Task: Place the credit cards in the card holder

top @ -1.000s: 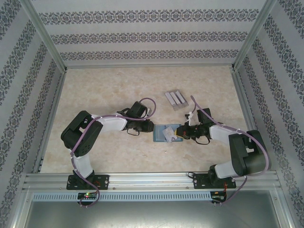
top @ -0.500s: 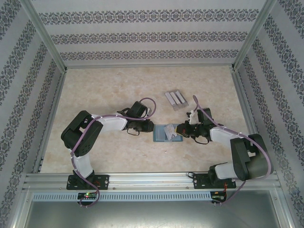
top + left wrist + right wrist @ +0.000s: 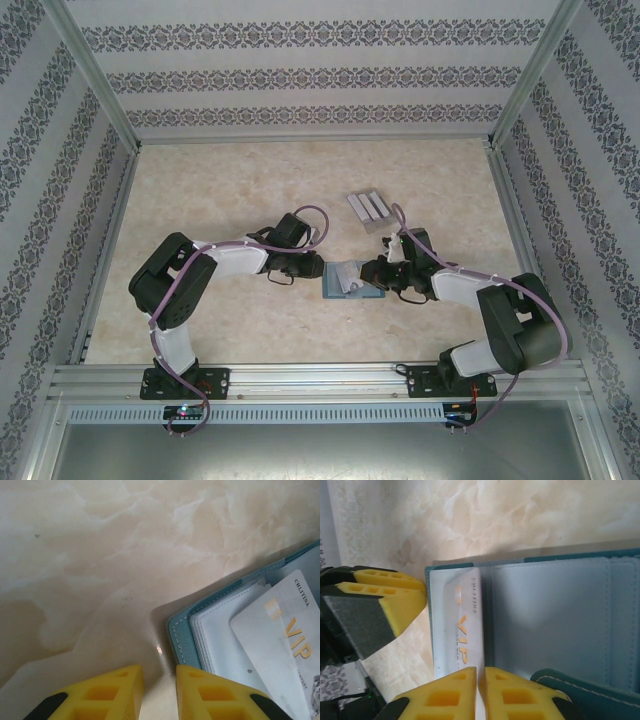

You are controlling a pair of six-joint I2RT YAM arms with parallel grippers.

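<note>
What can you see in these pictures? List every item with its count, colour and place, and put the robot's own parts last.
card holder: one, teal, lying open mid-table between the grippers.
VIP card: one, white with gold lettering, at the holder's pocket, edge-on between the right gripper's fingers.
spare cards: three, grey, side by side farther back.
table: one, beige marbled.
left gripper: one, yellow fingers slightly apart, beside the holder's corner.
right gripper: one, yellow fingers, slightly apart at the card.

The right gripper (image 3: 479, 686) was at the near end of a white credit card (image 3: 462, 630) printed with gold "VIP" lettering, its yellow fingers (image 3: 445, 697) slightly apart. The card lay on the open teal card holder (image 3: 555, 620), along its left edge. The left gripper (image 3: 415, 595), also yellow, rested on the marble table (image 3: 520, 515) just beside that edge.
</note>
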